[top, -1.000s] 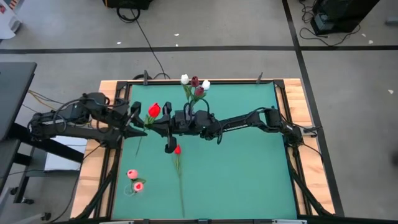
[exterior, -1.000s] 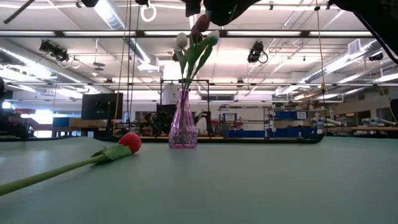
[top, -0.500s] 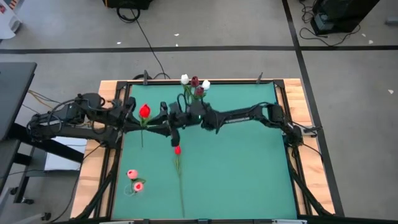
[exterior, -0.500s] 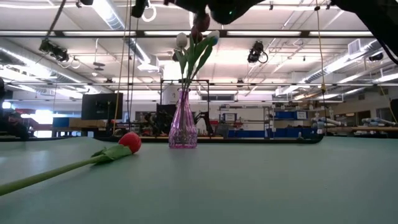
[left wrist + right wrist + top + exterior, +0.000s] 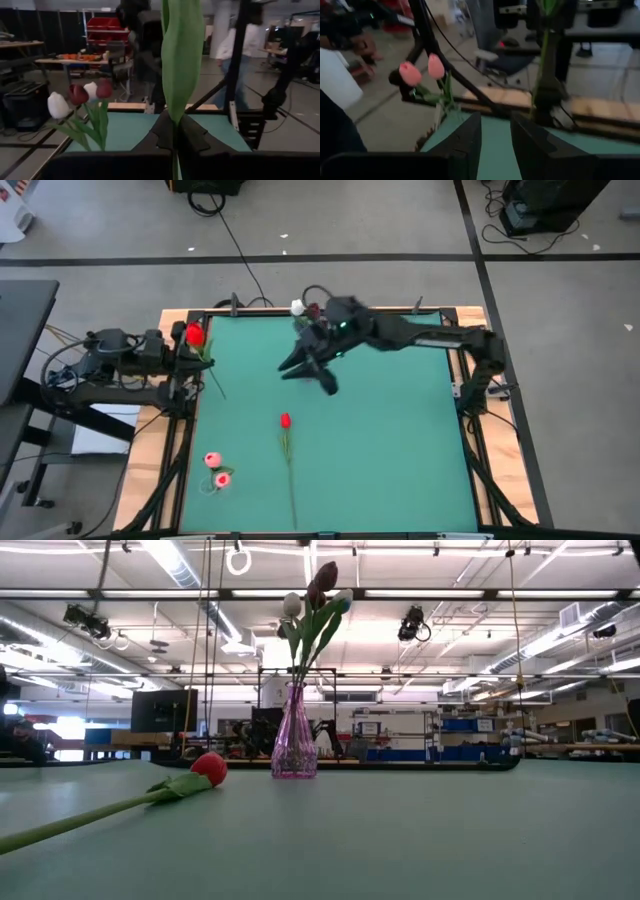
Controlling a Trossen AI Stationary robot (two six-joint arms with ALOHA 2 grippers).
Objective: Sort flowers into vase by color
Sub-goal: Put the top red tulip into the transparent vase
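Bench [image 5: 400, 460]: green mat, wooden border. My left end effector [image 5: 185, 350] sits at the far left edge of the bench, clamped on the stem of a bright red tulip [image 5: 194, 334]; the left wrist view shows its green stem and leaf [image 5: 178, 60] rising straight up from between my fingers [image 5: 195, 137]. My right end effector [image 5: 308, 367] hangs over the far middle of the mat, just near of the vase. Its fingers [image 5: 465, 140] stand a narrow gap apart with nothing between them.

Vase [image 5: 294, 745]: pink glass, upright at the far edge of the mat. It holds two white tulips [image 5: 291, 605] and two dark red tulips [image 5: 325, 578]; the left wrist view shows the same bunch [image 5: 80, 95].

Other flowers: one red tulip [image 5: 285, 421] lies flat in the middle of the mat, head toward the far side, stem running near. Two pink tulips [image 5: 214, 467] stand close together in a clear vase at the near left corner, also seen in the right wrist view [image 5: 422, 70].

Person [image 5: 240, 45] in a light top stands in the room beyond the bench.
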